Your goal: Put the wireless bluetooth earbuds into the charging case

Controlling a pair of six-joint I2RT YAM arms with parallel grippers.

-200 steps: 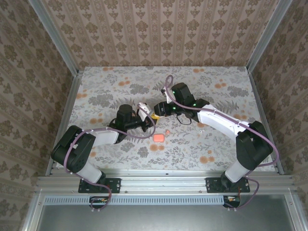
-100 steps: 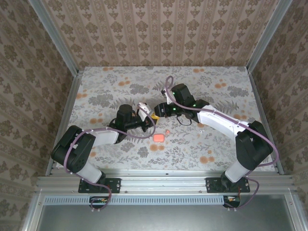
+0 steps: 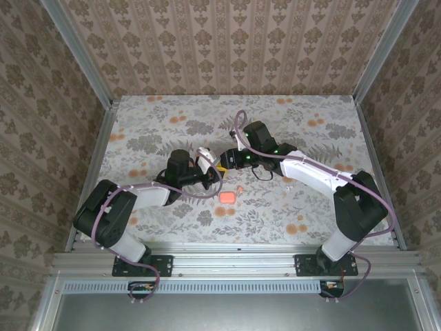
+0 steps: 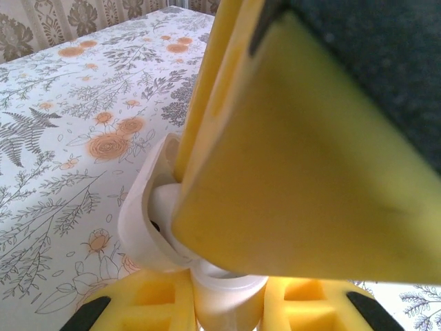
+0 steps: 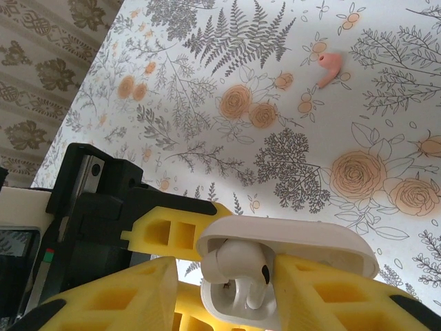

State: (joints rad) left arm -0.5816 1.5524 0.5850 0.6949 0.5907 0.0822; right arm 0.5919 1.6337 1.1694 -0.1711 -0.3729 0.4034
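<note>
Coral case (image 3: 228, 197) and coral earbud (image 5: 331, 67) lie loose nearby. Your left gripper (image 4: 224, 303) pinches the open white case (image 5: 289, 241); your right gripper (image 5: 231, 296), part-spread, flanks the white earbud (image 5: 238, 270) sitting inside.

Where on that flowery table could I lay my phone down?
Bare: the far strip of the table along the back wall, and the far left corner. Crowded: the middle, where left arm and right arm meet at the white case, with the pink case and a pink earbud nearer.
</note>
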